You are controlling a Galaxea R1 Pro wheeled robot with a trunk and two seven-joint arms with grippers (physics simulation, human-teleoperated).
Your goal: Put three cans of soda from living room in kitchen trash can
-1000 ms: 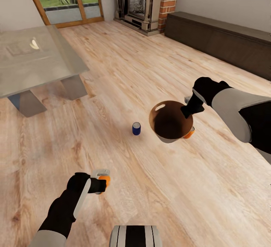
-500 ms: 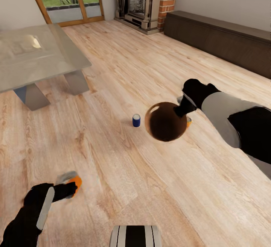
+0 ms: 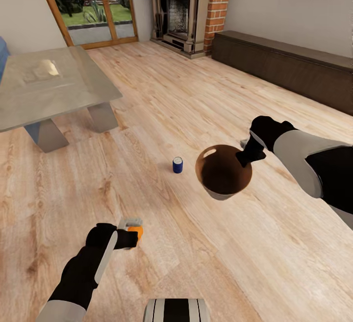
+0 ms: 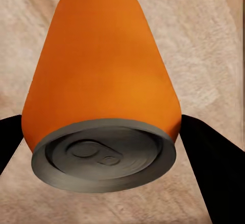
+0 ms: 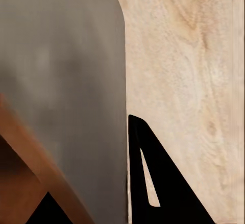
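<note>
**One can in hand, bin not yet loaded**

My left gripper (image 3: 130, 237) is pinched on an orange soda can (image 3: 133, 229), low over the wooden floor (image 3: 162, 91) near my base; the left wrist view shows the can (image 4: 102, 106) seated between the two dark fingers (image 4: 214, 173), its silvery pull-tab end toward the camera.

Further right, the blue soda can (image 3: 177, 165) stands upright on the floor, just beside the trash can (image 3: 223, 171). My right gripper (image 3: 246, 156) is closed over the bin's rim, one finger (image 5: 153, 183) outside the grey wall (image 5: 66, 81), holding it off the floor with its mouth tipped toward me. The brown inside looks empty.

I judge the task barely begun: no can is binned, the blue one is ungrasped, and the kitchen trip is left.

I can read no brand or writing on the cans or bin.
</note>
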